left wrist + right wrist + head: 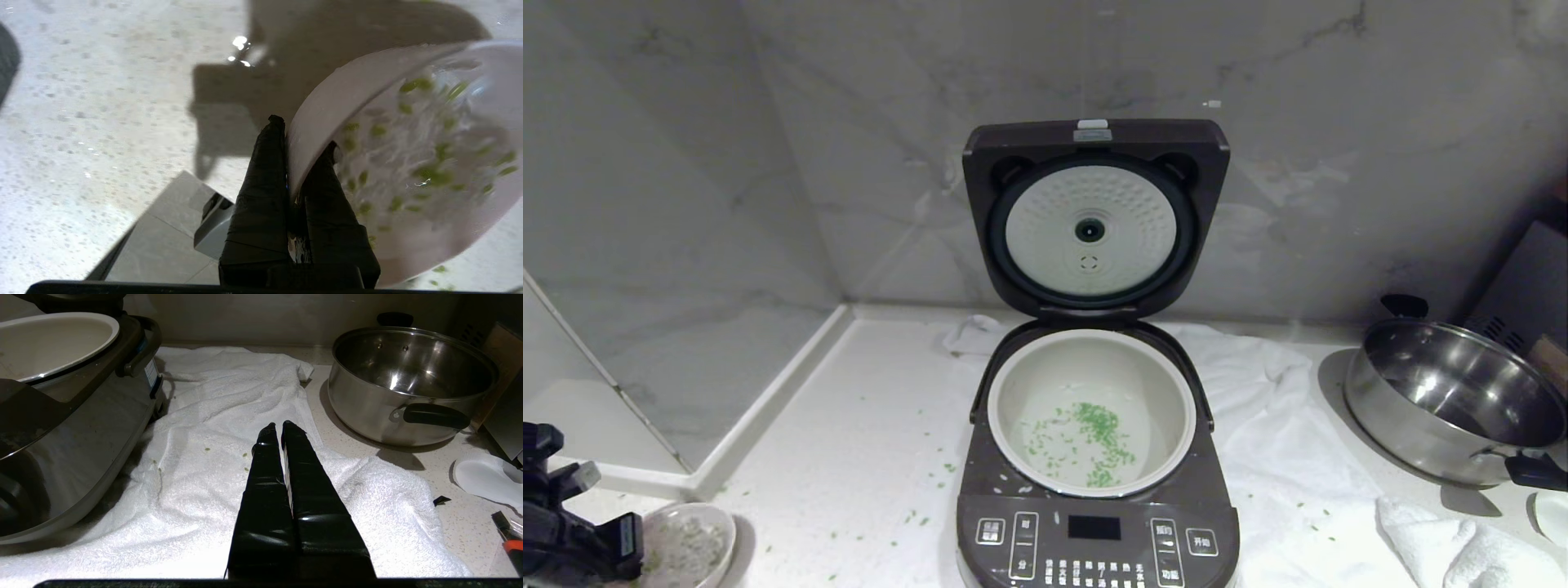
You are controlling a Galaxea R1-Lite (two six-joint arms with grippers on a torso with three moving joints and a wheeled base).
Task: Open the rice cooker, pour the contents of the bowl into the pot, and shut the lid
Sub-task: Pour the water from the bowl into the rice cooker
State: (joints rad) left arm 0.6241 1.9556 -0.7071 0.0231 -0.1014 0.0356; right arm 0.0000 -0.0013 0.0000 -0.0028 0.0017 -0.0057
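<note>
- One rice cooker (1094, 523), lid (1094, 216) up; its pot (1090, 408) holds green bits (1094, 445).
- One bowl (327, 110), rim pinched between the left gripper (300, 136) jaws, holds green bits.
- Right gripper (282, 428) closed, empty, over towel (220, 396).

This is a kitchen, most likely in a home. A pale speckled stone countertop (849, 457) fills the lower half of the head view and meets grey-veined marble wall panels (849, 122) across the top, forming a corner at the upper left. At the centre stands a rice cooker (1094, 523) with its lid (1094, 220) raised, on a white towel (1282, 425). At the right edge sits a stainless steel pan (1445, 400) with black handles. Chopped green bits (907, 516) lie scattered over the counter at lower left.
</note>
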